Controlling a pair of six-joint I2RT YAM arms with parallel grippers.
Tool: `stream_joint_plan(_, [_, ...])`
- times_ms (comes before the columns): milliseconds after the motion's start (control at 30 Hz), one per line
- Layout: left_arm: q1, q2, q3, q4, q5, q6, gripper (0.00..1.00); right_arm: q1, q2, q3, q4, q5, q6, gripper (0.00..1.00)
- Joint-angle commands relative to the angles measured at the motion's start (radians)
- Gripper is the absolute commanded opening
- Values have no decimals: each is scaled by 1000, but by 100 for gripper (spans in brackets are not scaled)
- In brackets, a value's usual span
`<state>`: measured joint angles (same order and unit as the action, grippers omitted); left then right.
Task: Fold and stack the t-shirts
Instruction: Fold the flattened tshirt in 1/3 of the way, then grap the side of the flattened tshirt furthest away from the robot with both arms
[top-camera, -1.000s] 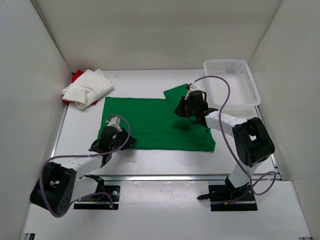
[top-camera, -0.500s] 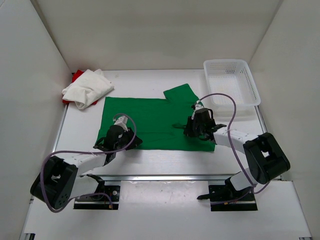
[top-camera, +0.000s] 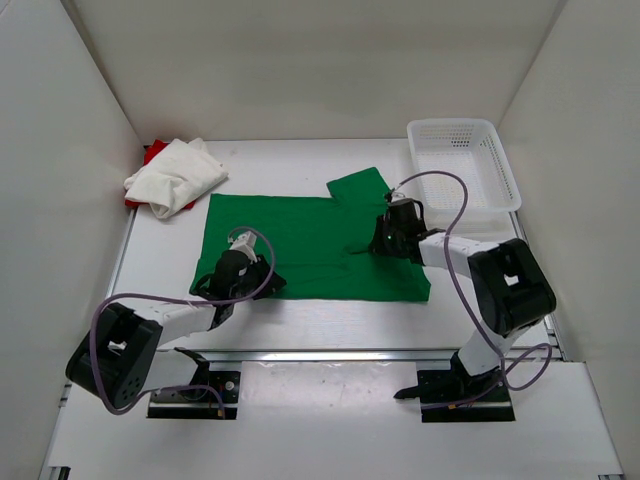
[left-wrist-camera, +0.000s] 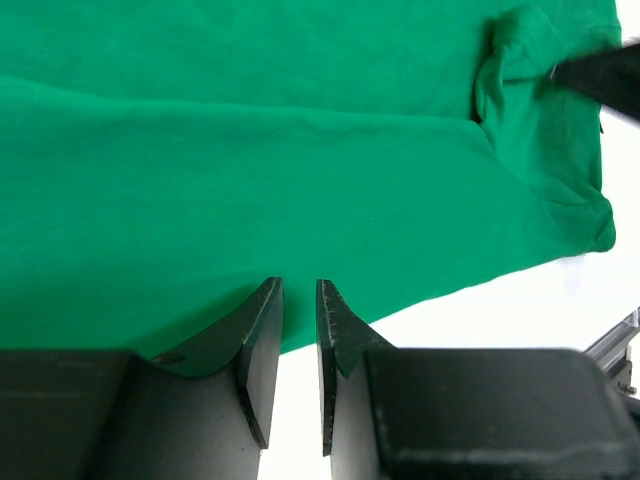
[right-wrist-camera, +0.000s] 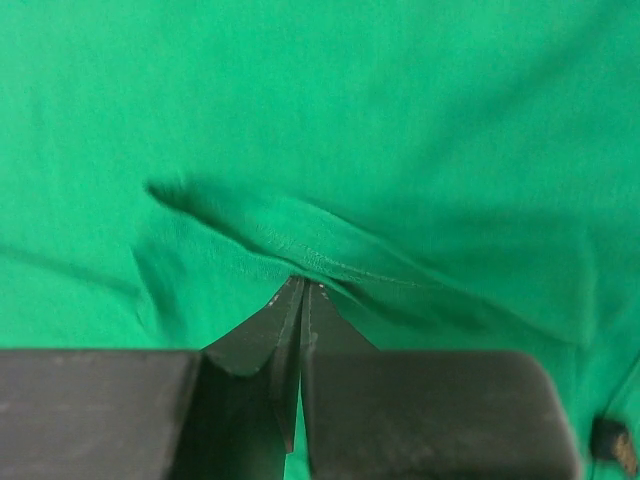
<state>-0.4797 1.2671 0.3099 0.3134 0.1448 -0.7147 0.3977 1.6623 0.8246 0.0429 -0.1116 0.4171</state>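
Green cloth covers the middle of the white surface (top-camera: 300, 320): the green shirt (top-camera: 300, 240) lies spread flat, one sleeve sticking out at its far right corner. At the far left corner of the surface, only just apart from it, the white shirt (top-camera: 175, 175) sits crumpled on top of the red shirt (top-camera: 152, 152), of which only a strip shows along the wall. White walls close in the surface on three sides. A purple cable loops off each arm above the cloth.

The left pincer (top-camera: 262, 282) is low at the shirt's near hem, towards its left end. In the left wrist view its jaws (left-wrist-camera: 298, 290) stand narrowly apart, tips right at the hem, with bare surface showing through the gap; whether they nip any cloth I cannot tell. The right pincer (top-camera: 380, 244) is down on the shirt's right part, just below the sleeve. In the right wrist view its jaws (right-wrist-camera: 302, 283) are closed tight on a raised fold of green cloth with a stitched edge, and wrinkles run out from the pinch. The right arm reaches in over the shirt's right edge and hides part of it.

The basket (top-camera: 500, 170), white plastic mesh, stands at the far right, just beside the sleeve without touching it. All three shirts lie outside it.
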Motion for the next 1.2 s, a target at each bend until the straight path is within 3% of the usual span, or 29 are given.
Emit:
stream_joint_plan(0, [10, -40, -9, 4, -1, 8, 31, -10, 51, 135, 60, 58, -23, 0])
stream_joint_plan(133, [23, -72, -6, -11, -1, 11, 31, -13, 157, 229, 40, 10, -18, 0])
stream_joint_plan(267, [35, -130, -26, -25, -27, 9, 31, 12, 36, 115, 87, 44, -20, 0])
stream_joint_plan(400, [-28, -106, 6, -26, -40, 6, 32, 24, -106, -37, 123, 14, 12, 0])
stream_joint_plan(533, [-71, -28, 60, -30, -30, 17, 32, 105, -165, -139, 118, -5, 32, 0])
stream_joint_plan(667, [-42, 8, 67, -42, -36, 38, 31, 190, -173, -191, 101, -10, 40, 0])
stream_joint_plan(900, [49, 31, -25, -80, -24, 52, 30, 231, -162, -254, 100, -11, 46, 0])
stream_joint_plan(1167, [-49, -104, -216, -76, -57, -74, 25, 290, -271, -303, 2, -26, 20, 0])
